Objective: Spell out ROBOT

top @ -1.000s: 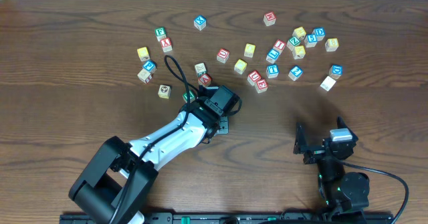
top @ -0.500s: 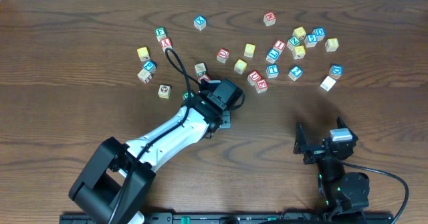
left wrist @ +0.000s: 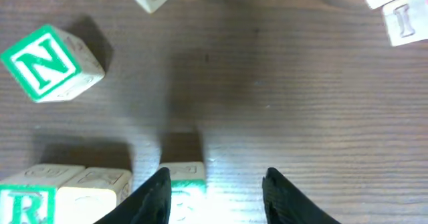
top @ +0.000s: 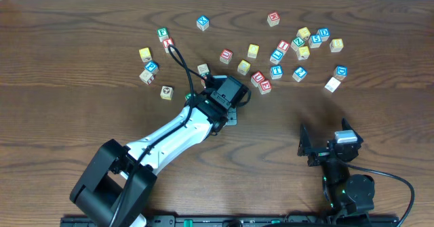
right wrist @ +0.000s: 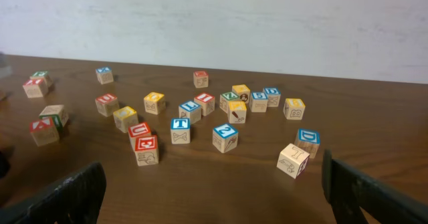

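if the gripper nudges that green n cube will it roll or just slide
Probably slides, not rolls: the green N cube sits flat on a face on the smooth table. It looks like rigid wood, so likely light and firm to pinch. An off-centre push would probably spin it, since nothing touches it.

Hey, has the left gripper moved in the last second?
Yes. In the overhead view the left gripper has shifted up the image, away from the robot's base and closer to the red cube, which has stayed put.
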`<act>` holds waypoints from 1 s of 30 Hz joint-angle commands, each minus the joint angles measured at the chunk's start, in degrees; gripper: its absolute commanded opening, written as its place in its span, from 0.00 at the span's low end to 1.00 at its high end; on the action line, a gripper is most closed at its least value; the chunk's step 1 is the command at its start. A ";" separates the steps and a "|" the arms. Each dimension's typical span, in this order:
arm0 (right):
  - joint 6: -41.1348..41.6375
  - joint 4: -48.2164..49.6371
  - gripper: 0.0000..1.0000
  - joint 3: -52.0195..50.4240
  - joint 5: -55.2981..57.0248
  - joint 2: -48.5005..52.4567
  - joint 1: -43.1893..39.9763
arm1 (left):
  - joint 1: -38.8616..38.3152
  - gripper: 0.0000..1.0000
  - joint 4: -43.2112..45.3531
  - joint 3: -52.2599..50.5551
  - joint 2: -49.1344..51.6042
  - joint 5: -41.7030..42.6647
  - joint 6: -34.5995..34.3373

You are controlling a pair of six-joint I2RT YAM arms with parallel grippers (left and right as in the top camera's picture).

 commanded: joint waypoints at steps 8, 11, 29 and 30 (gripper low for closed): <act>-0.63 -0.24 0.99 -0.04 -0.13 -0.31 -0.35 | 0.09 0.07 3.10 1.38 0.33 -1.38 1.60; -0.63 -0.24 0.99 -0.04 -0.13 -0.31 -0.35 | 0.15 0.08 4.96 1.38 0.76 -1.38 1.60; -0.63 -0.24 0.99 -0.04 -0.13 -0.31 -0.35 | 0.68 0.08 5.88 1.36 5.11 -1.97 0.74; -0.63 -0.24 0.99 -0.04 -0.13 -0.31 -0.35 | 0.68 0.08 5.38 1.36 5.11 -1.99 0.74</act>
